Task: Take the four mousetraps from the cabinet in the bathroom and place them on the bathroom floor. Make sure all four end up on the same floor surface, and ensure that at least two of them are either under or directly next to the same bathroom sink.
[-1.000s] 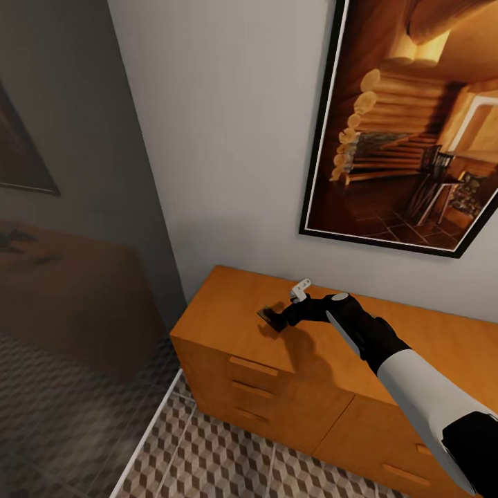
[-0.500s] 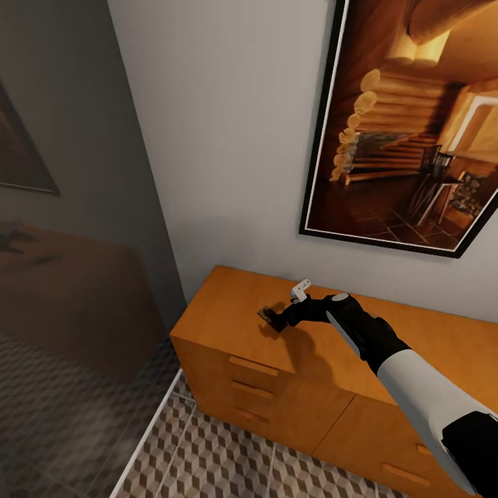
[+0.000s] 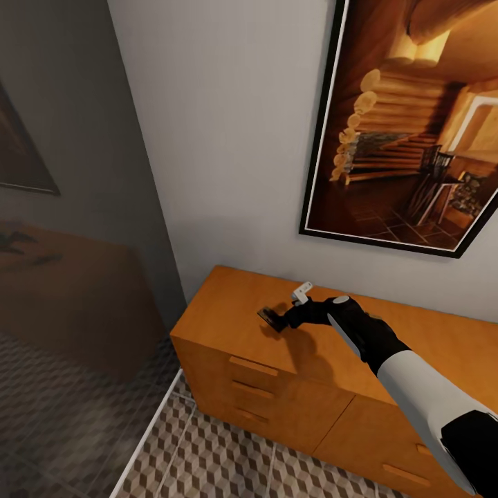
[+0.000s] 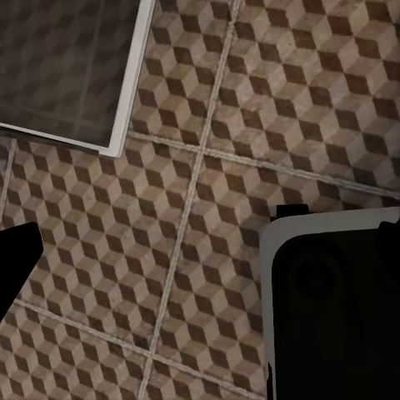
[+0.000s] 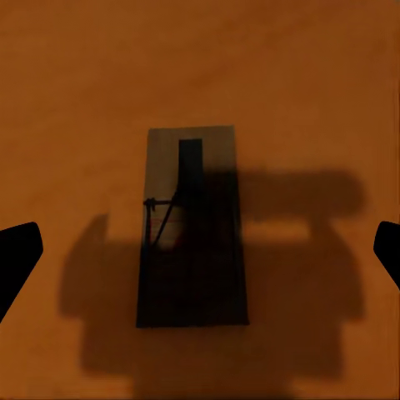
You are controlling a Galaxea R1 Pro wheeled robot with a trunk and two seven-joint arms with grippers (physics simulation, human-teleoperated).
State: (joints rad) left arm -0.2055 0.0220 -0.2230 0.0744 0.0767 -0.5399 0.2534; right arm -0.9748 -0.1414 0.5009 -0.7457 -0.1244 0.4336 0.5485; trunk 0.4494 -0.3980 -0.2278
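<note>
One mousetrap (image 3: 266, 316), a small dark-brown rectangle with thin metal wire, lies flat on the orange-brown cabinet (image 3: 228, 304) near its left end. My right gripper (image 3: 278, 321) hangs just over it, open. In the right wrist view the mousetrap (image 5: 192, 225) sits on the cabinet top (image 5: 83, 83) between the two black fingertips (image 5: 17, 258) of the right gripper (image 5: 200, 250), which stand wide apart and do not touch it. The left gripper (image 4: 200, 250) is open over the cube-pattern bathroom floor (image 4: 208, 125) with nothing in it. The other mousetraps and the sink are out of view.
A large framed picture (image 3: 408, 124) hangs on the wall above the cabinet. A dark glassy panel (image 3: 62, 277) with a white bottom rail (image 3: 145, 436) stands left of the cabinet. Tiled floor (image 3: 207, 456) lies in front of the drawers. My dark base (image 4: 333, 308) shows beside the left gripper.
The right gripper has sunk very slightly toward the mousetrap. Nothing else has moved.
</note>
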